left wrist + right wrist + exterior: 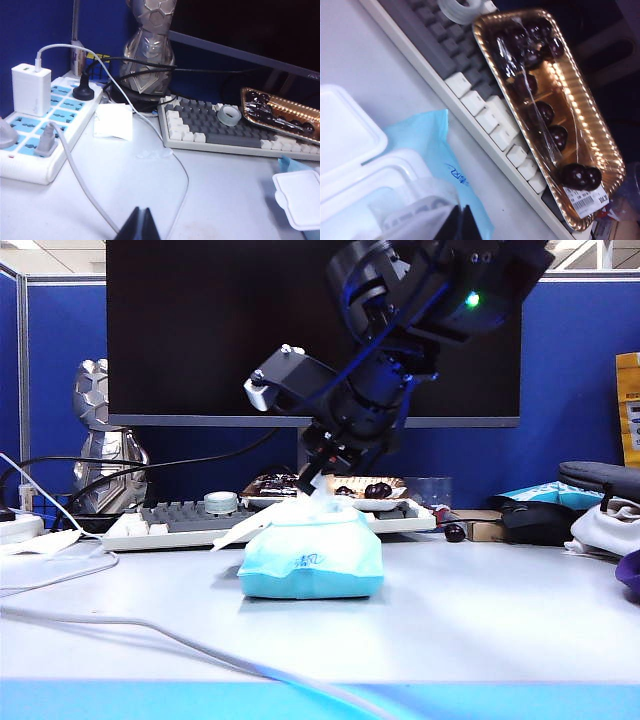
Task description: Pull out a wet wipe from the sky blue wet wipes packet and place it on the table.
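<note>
- Your sky blue wet wipes packet [312, 558] sits mid-desk, near side of the keyboard [180, 523], its white flip lid [347, 132] thrown open to the left.
- Your right gripper [318, 478] comes down from the upper right onto the packet's top; its fingers are together, pinched on the wet wipe [322, 502] that pokes up from the opening.
- Your left gripper [139, 225] is held level off to the left, well apart from the packet, fingers pressed together on nothing.
- Just behind the packet you have the keyboard, a tape roll [229, 115] resting on it, and a gold tray of dark cherries.
- A white cable [120, 625] runs across the near desk; a power strip [40, 130] and silver figurine [98, 435] stand far left.
</note>
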{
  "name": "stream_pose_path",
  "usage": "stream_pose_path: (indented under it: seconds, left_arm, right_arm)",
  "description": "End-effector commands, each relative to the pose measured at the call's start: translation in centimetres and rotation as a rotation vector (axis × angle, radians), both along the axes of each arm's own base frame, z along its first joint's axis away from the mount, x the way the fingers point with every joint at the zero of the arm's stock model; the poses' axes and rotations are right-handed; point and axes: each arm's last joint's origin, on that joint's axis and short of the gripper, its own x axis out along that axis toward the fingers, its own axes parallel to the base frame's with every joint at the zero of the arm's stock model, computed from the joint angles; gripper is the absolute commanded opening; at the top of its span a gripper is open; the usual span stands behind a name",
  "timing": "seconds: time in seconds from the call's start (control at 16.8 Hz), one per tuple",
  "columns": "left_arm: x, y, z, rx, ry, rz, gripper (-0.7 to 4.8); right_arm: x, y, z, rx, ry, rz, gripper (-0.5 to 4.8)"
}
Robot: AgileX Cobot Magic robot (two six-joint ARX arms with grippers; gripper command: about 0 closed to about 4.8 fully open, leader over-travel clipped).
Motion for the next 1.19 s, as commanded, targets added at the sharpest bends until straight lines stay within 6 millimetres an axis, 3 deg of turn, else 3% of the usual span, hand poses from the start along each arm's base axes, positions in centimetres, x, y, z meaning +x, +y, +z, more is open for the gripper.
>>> stream_pose_path:
  seconds: [0.06, 0.12, 0.18, 0.42, 0.71, 1.01, 1.07, 1.19]
  left_arm:
    - [0.0, 0.0, 0.2, -0.002, -0.018, -0.001, -0.01]
    - [0.0, 0.0, 0.2, -0.001, -0.018, 0.000, -0.01]
    - [0.0, 0.0, 0.2, -0.001, -0.018, -0.001, -0.01]
    - [0.0, 0.0, 0.2, -0.002, -0.018, 0.000, -0.01]
    - [0.0, 0.0, 0.2, -0.002, -0.017, 0.000, -0.01]
    - [0.0, 0.1, 0.2, -0.001, -0.018, 0.025, -0.01]
    - [0.0, 0.1, 0.2, -0.001, -0.019, 0.026, -0.01]
    - [0.0, 0.1, 0.2, -0.001, -0.019, 0.026, -0.01]
  right_arm:
    - [0.2, 0.1, 0.6, 0.053, -0.033, -0.019, 0.45]
    - [0.2, 0.1, 0.6, 0.052, -0.034, -0.019, 1.70]
    - [0.2, 0.1, 0.6, 0.051, -0.034, -0.019, 2.08]
    - [0.4, 0.0, 0.9, 0.043, -0.054, -0.064, 2.08]
    - [2.0, 0.4, 5.0, 0.160, -0.121, -0.194, 2.08]
    - [1.6, 0.3, 6.4, 0.129, 0.178, -0.279, 2.08]
    - [1.0, -0.1, 6.5, 0.123, 0.366, -0.273, 2.08]
    - [0.4, -0.1, 6.2, 0.155, 0.516, -0.202, 2.07]
